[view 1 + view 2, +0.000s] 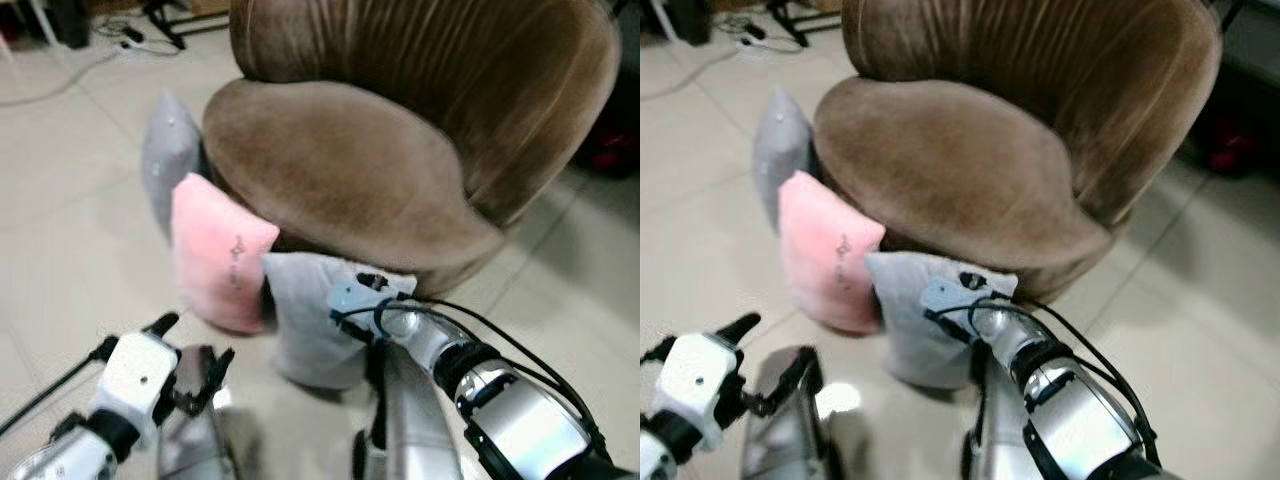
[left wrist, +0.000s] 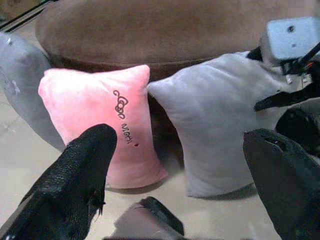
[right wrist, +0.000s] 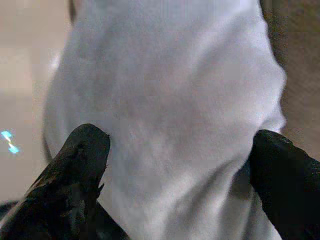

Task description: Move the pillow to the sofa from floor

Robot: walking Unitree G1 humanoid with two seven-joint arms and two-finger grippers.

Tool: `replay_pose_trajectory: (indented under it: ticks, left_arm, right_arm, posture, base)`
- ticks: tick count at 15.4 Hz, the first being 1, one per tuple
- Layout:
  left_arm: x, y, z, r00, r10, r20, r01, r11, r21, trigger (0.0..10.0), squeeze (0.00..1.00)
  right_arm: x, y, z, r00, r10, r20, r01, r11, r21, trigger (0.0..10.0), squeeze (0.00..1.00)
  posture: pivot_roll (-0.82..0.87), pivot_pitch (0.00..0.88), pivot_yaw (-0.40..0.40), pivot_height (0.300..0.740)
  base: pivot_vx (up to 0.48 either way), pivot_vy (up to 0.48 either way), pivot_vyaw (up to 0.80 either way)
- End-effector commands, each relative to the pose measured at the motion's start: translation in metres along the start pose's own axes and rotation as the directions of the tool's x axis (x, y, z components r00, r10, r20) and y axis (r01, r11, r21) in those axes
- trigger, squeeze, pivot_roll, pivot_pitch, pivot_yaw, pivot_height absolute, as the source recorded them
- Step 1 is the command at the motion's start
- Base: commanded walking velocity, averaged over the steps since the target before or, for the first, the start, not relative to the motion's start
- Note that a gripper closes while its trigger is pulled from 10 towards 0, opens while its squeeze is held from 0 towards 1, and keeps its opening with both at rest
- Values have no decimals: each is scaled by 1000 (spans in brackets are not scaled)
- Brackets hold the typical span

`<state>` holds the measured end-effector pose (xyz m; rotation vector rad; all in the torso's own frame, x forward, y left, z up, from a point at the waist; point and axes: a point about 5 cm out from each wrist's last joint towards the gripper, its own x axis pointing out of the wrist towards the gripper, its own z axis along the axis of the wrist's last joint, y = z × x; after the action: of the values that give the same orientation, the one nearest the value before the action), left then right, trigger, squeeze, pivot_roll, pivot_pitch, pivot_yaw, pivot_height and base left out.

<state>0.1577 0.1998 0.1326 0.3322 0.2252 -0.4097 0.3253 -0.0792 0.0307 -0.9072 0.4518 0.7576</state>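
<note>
Grasping step: right gripper (image 3: pixel 175 165) spread wide around grey pillow (image 1: pixel 310 320) at sofa (image 1: pixel 340 170) front edge. Next: pinch, lift onto seat. Left gripper (image 2: pixel 175 170) wide, idle.

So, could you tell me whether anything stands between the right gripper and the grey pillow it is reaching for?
Nothing visible does. The right gripper is open with the grey pillow already between its fingers, and the brown sofa seat just above it is bare.
</note>
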Motion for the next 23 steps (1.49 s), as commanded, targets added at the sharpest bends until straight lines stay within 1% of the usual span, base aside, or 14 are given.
replay_pose_trajectory:
  ticks: [1,4,5,6,7,10,11,13,15,17,18,19,20,23]
  left_arm:
    - [0,4,3,1000,-21,0,21,1000,10,10000,0]
    - [2,13,8,999,-45,-6,46,998,45,10000,0]
    - [1,14,9,999,-49,-6,49,998,48,10000,0]
    - [0,14,11,999,-50,-6,50,997,50,10000,0]
    - [0,14,11,999,-50,-7,51,997,52,10000,0]
    - [-4,15,10,999,-43,-19,44,997,57,10000,0]
    - [-6,16,9,999,-40,-24,42,997,58,10000,0]
    - [-9,17,7,998,-46,-38,48,997,59,10000,0]
    - [-11,17,7,997,-58,-51,61,997,56,10000,0]
    - [-15,16,6,993,-90,-70,93,995,43,10000,0]
    - [-18,15,4,990,-110,-85,114,993,36,10000,0]
    - [-20,14,4,989,-118,-92,122,992,35,10000,0]
    - [-22,13,3,987,-124,-98,128,991,34,10000,0]
    - [-25,12,2,980,-158,-119,160,987,7,10000,0]
  right_arm:
    - [0,4,1,999,7,33,-8,1000,19,10000,0]
    - [-1,-2,10,992,-49,115,46,999,23,10000,0]
    - [-3,-8,15,984,-87,156,84,996,25,10000,682]
    - [-4,-12,19,977,-101,187,96,995,34,10000,1000]
    - [-4,-13,20,976,-100,195,94,995,38,10000,1000]
    - [-4,-17,23,978,-100,181,112,992,-57,10000,1000]
    - [-2,-14,26,984,-87,158,102,991,-90,10000,0]
    - [3,-7,24,996,-62,66,71,987,-144,10000,0]
    - [5,-4,23,997,-83,-10,81,988,-129,10000,0]
    - [7,2,20,996,-53,-66,40,983,-178,10000,0]
    - [7,4,18,995,-33,-89,15,980,-197,4980,0]
    - [7,4,17,995,-29,-99,9,980,-200,2941,0]
    - [7,4,17,994,-33,-107,10,979,-203,0,0]
    - [7,1,19,993,-56,-106,35,980,-194,0,0]
  posture:
    - [26,156,2,490]
    - [35,177,53,490]
    - [45,180,56,490]
    - [51,180,51,490]
    - [52,180,49,490]
    - [56,178,28,490]
    - [57,177,23,490]
    - [63,176,16,490]
    - [79,179,11,490]
    - [89,177,3,490]
    - [90,175,0,490]
    - [90,173,-2,490]
    - [91,173,-3,490]
    - [97,171,-4,490]
  base:
    - [0,0,0]
    - [0,0,0]
    - [0,0,0]
    - [0,0,0]
    - [0,0,0]
    - [0,0,0]
    - [0,0,0]
    - [0,0,0]
    - [0,0,0]
    - [0,0,0]
    - [0,0,0]
    - [0,0,0]
    - [0,0,0]
    - [0,0,0]
